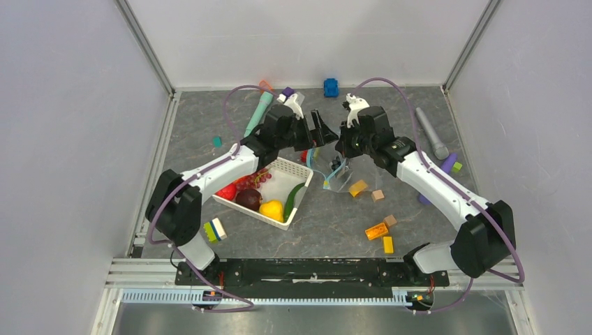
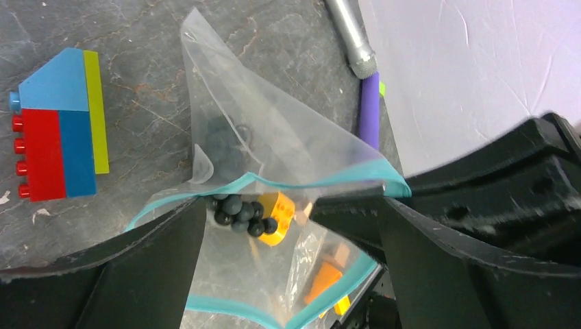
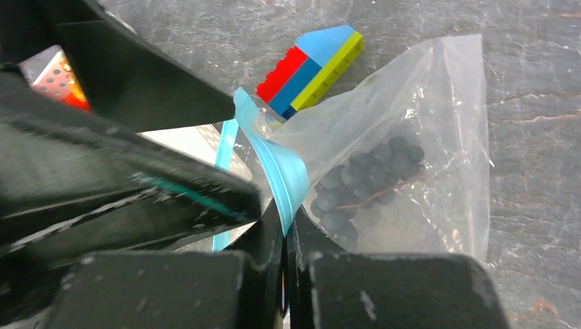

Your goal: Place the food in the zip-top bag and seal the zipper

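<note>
The clear zip-top bag hangs between my two grippers above the table. My right gripper is shut on its light-blue zipper at one end of the mouth. My left gripper is open, its fingers spread at the bag's open mouth. Black grapes lie inside the bag, and they also show in the left wrist view. In the top view the left gripper and the right gripper almost meet. Red, maroon and yellow food and a green pod lie in the basket.
The white mesh basket stands under my left arm. A red, blue and green building block lies beside the bag. Orange and wooden blocks lie at the front right, a teal toy microphone at the back left, and a grey one at the right.
</note>
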`<action>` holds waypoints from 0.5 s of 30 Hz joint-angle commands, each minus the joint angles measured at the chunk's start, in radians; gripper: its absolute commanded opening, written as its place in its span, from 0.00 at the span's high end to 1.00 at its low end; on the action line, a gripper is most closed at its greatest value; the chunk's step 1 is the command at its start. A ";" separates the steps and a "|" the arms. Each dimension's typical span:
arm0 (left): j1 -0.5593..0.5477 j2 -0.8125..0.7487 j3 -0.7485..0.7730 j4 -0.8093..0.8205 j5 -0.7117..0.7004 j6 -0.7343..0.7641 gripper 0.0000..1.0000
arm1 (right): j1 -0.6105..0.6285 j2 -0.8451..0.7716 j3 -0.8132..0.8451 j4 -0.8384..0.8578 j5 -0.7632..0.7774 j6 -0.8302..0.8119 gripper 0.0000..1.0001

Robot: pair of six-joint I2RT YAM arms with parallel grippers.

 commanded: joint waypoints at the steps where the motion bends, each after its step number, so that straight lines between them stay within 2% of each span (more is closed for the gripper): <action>1: -0.007 -0.113 -0.034 0.037 0.144 0.110 0.00 | -0.016 -0.001 0.051 0.000 0.073 0.009 1.00; 3: -0.007 -0.173 -0.070 0.018 0.151 0.147 0.00 | -0.023 0.005 0.049 -0.003 0.073 0.006 1.00; 5: -0.007 -0.231 -0.095 -0.071 0.087 0.202 0.00 | -0.025 0.007 0.045 -0.004 0.077 -0.002 1.00; 8: -0.006 -0.318 -0.112 -0.301 -0.135 0.267 0.00 | -0.026 0.004 0.042 -0.003 0.090 -0.020 1.00; 11: -0.003 -0.379 -0.131 -0.527 -0.336 0.271 0.00 | -0.027 0.004 0.040 -0.003 0.112 -0.046 1.00; 13: -0.001 -0.408 -0.153 -0.638 -0.380 0.260 0.00 | -0.027 0.007 0.041 -0.002 0.113 -0.060 1.00; 15: 0.000 -0.420 -0.165 -0.732 -0.359 0.253 0.00 | -0.027 0.013 0.041 -0.002 0.117 -0.065 1.00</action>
